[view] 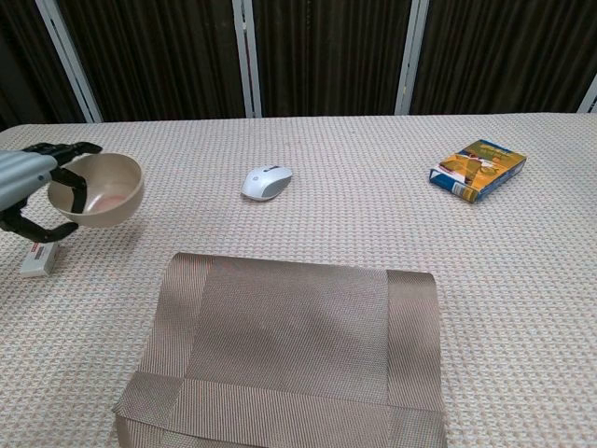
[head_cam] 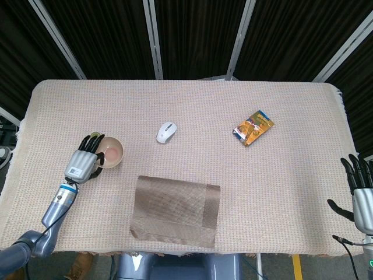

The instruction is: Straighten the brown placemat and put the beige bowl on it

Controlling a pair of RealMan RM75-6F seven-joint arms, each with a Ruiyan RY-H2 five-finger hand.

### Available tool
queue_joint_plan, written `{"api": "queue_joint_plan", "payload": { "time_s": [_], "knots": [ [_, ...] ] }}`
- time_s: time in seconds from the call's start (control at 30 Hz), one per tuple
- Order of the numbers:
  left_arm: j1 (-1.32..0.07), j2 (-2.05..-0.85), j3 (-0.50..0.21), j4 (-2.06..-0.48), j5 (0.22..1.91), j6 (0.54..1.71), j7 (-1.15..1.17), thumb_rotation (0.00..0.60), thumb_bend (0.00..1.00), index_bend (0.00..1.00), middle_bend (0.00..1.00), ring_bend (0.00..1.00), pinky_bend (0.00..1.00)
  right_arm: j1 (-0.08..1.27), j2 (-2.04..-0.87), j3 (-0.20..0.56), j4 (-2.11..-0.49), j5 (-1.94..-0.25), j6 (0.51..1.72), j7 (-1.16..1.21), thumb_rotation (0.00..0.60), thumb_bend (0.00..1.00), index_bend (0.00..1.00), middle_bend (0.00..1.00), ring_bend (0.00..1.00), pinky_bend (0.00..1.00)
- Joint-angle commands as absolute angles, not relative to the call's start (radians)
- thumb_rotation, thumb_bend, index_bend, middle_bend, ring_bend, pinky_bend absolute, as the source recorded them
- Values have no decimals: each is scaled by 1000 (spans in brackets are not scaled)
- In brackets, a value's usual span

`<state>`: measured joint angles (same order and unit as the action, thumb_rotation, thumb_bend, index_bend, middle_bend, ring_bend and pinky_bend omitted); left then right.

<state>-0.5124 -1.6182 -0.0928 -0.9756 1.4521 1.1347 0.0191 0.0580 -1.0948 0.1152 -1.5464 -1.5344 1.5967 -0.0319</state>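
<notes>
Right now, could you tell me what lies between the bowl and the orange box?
The white mouse lies between the bowl, held by the left hand, and the orange box; otherwise only tablecloth shows, clearest in the head view.

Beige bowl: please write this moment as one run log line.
left hand holds beige bowl | placemat crooked | right hand open
</notes>
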Motion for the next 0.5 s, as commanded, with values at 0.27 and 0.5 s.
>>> {"api": "queue_joint_plan", "payload": {
  "time_s": [0.27, 0.5],
  "knots": [
    [-422, -1474, -106, -986, 1297, 1056, -19, 600, 384, 643, 0, 0, 0, 53, -1087, 106, -1563, -1557, 1611, -28, 600, 0, 0, 0, 0, 0],
    [-418, -1495, -117, -928, 1257, 1007, -51, 600, 382, 636, 0, 0, 0, 52, -1086, 105, -1576, -1564, 1616, -36, 600, 0, 0, 0, 0, 0]
  ]
}}
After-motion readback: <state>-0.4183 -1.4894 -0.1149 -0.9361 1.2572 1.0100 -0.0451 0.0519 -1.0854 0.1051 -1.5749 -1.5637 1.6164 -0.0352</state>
